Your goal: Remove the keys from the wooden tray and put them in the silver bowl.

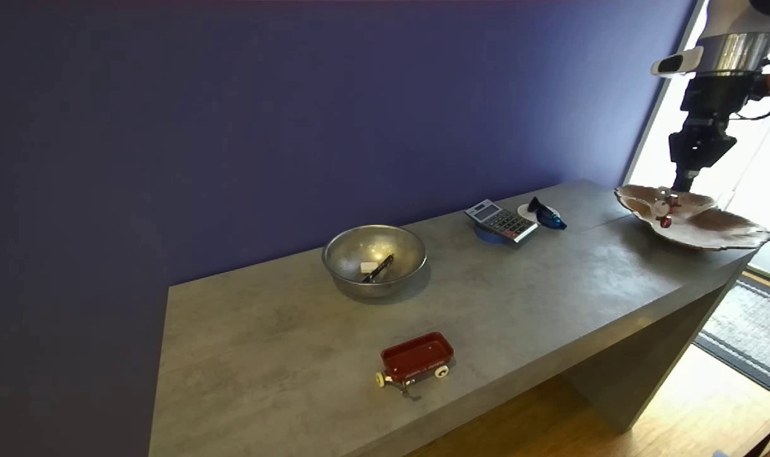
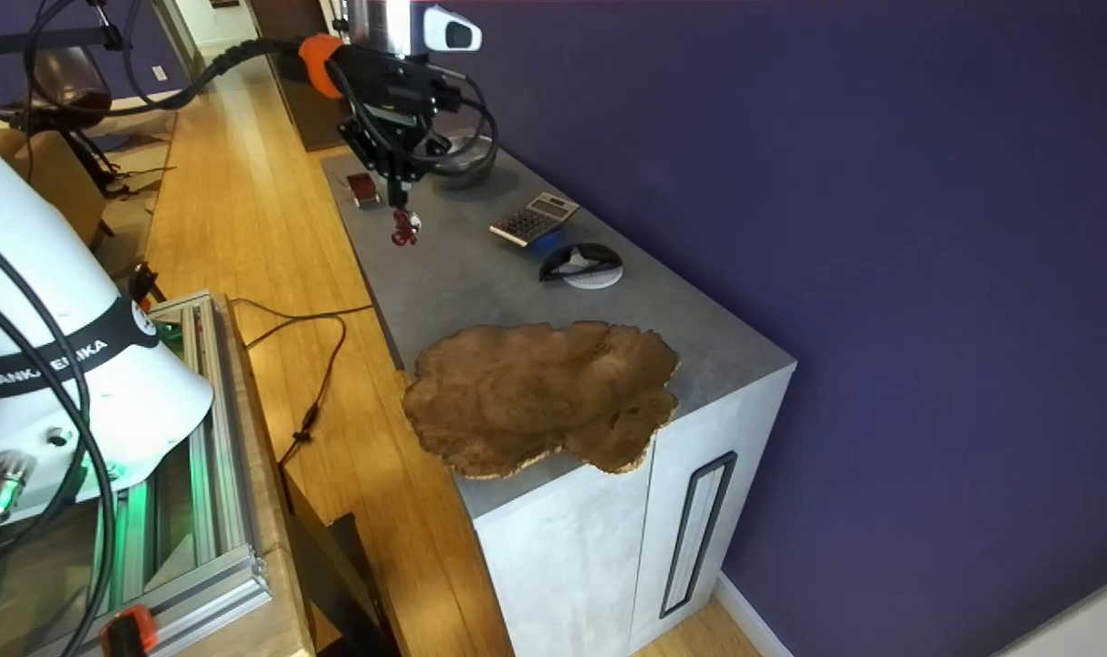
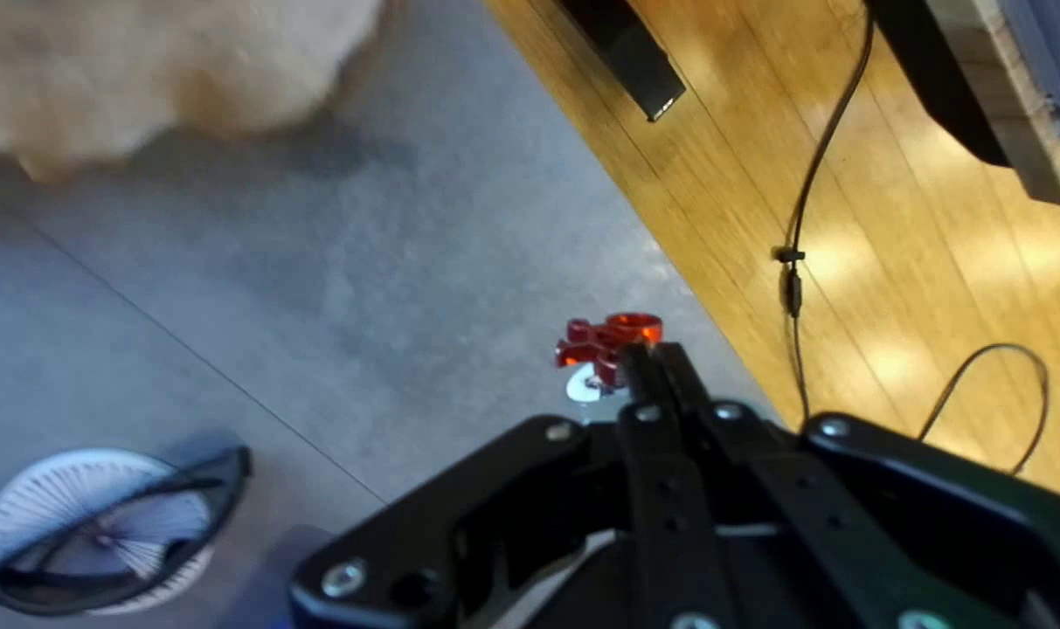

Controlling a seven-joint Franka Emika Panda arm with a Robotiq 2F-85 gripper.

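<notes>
The keys [image 1: 665, 209] are a small red and white bunch hanging from my gripper [image 1: 682, 184]. In an exterior view the keys [image 2: 405, 226] hang above the grey tabletop, off the tray; the wrist view shows the keys [image 3: 604, 345] at the fingertips. My gripper [image 2: 396, 193] is shut on them, its fingers [image 3: 654, 351] close together. The wooden tray [image 2: 535, 392] lies at one end of the table with nothing visible in it; its edge shows in the wrist view [image 3: 171, 70]. The silver bowl [image 1: 372, 291] stands further along; it is partly behind the gripper in an exterior view [image 2: 466, 175].
The bowl holds a dark pen [image 1: 378, 269] and a white block [image 1: 368, 267]. A red toy wagon [image 1: 418, 357] stands near the front edge. A calculator [image 1: 501, 220] on a blue item and dark glasses [image 1: 547, 216] on a white disc lie along the wall [image 1: 296, 127].
</notes>
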